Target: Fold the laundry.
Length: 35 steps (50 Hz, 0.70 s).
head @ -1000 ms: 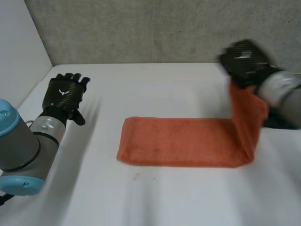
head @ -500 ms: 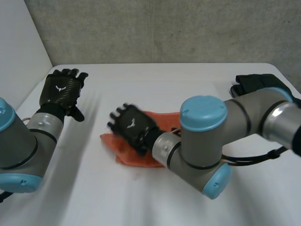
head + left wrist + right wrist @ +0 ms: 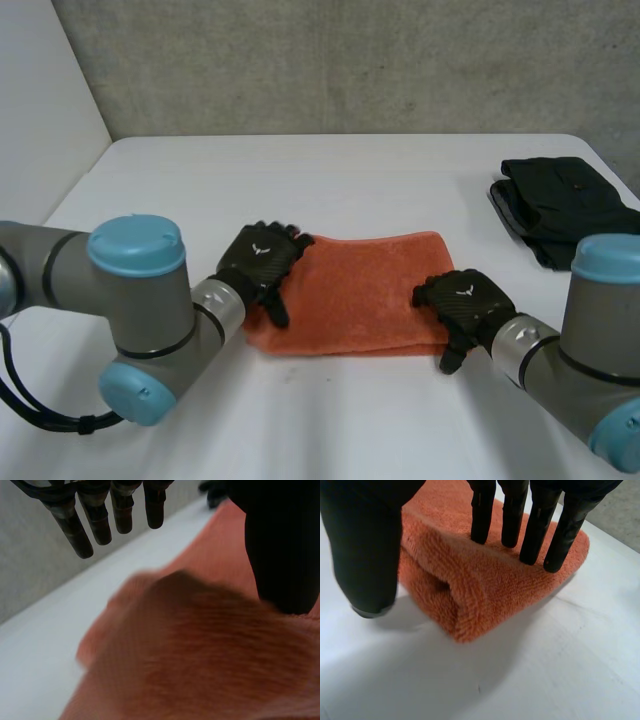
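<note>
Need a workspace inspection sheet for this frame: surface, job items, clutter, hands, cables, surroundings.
surface: white table, faint marks in front of the towel
job's things: orange towel folded, lying flat mid-table; black clothes stacked at the far right
clutter: nothing seen
hands: left hand open, on the towel's left end; right hand open, straight fingers pressing the towel's right end, thumb beside it
cables: black cable hanging from the left arm
surroundings: grey wall behind the table; white panel at the left
</note>
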Tool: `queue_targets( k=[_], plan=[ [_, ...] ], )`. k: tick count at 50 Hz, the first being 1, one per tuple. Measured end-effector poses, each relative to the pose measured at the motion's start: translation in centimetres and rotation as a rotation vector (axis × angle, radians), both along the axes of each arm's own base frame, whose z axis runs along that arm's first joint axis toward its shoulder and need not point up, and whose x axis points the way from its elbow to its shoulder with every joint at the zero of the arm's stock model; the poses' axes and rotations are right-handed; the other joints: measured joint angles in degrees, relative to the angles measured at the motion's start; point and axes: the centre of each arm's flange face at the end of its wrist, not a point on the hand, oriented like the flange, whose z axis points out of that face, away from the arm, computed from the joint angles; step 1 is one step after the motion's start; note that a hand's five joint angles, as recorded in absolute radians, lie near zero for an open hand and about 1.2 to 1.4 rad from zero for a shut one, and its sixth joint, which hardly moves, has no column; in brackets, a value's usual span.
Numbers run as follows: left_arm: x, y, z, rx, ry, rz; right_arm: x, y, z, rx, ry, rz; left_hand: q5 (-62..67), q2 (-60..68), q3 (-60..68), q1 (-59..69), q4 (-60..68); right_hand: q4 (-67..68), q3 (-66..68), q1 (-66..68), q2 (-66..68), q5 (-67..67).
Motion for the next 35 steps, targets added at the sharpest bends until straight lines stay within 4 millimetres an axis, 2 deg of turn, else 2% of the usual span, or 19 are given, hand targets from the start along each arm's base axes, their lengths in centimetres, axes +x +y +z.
queue_targets(
  k=[8,11,14,22,30,33,35],
  plan=[
    [1.6,-1.2,-0.8,-0.049,-0.158,0.144,-0.7,-0.2,-0.9,-0.032,0.001,-0.016,0.00,0.00,0.00,0.00,0.00,7.94,8.02,4.61,8.40,7.22],
    [2.0,-1.1,-0.8,-0.059,-0.179,0.164,-0.7,-0.4,-0.9,-0.043,-0.001,-0.019,0.00,0.00,0.00,0.00,0.00,15.52,15.28,9.29,15.69,14.71],
    [2.1,-0.7,-0.7,-0.060,-0.183,0.165,-0.7,-0.5,-0.9,-0.052,-0.003,-0.022,0.00,0.00,0.00,0.00,0.00,16.33,16.03,9.63,16.47,15.50],
    [1.9,1.0,0.9,-0.084,-0.152,0.138,-0.7,-0.6,-0.7,-0.064,-0.014,-0.030,0.00,0.00,0.00,0.00,0.00,13.71,12.84,10.57,13.51,14.28],
    [1.9,1.6,2.8,-0.131,-0.113,0.136,-0.7,-0.6,0.1,-0.082,-0.026,-0.034,0.00,0.00,0.00,0.00,0.00,13.79,13.23,11.18,13.76,14.41],
    [2.1,1.7,3.4,-0.144,-0.103,0.140,-0.7,-0.7,0.2,-0.085,-0.029,-0.032,0.00,0.00,0.00,0.00,0.00,16.26,16.18,14.01,16.63,16.76],
    [2.1,1.7,3.6,-0.150,-0.099,0.142,-0.8,-0.9,0.2,-0.086,-0.029,-0.034,0.00,0.00,0.00,0.00,0.00,27.01,27.67,23.61,28.25,25.86]
  ],
)
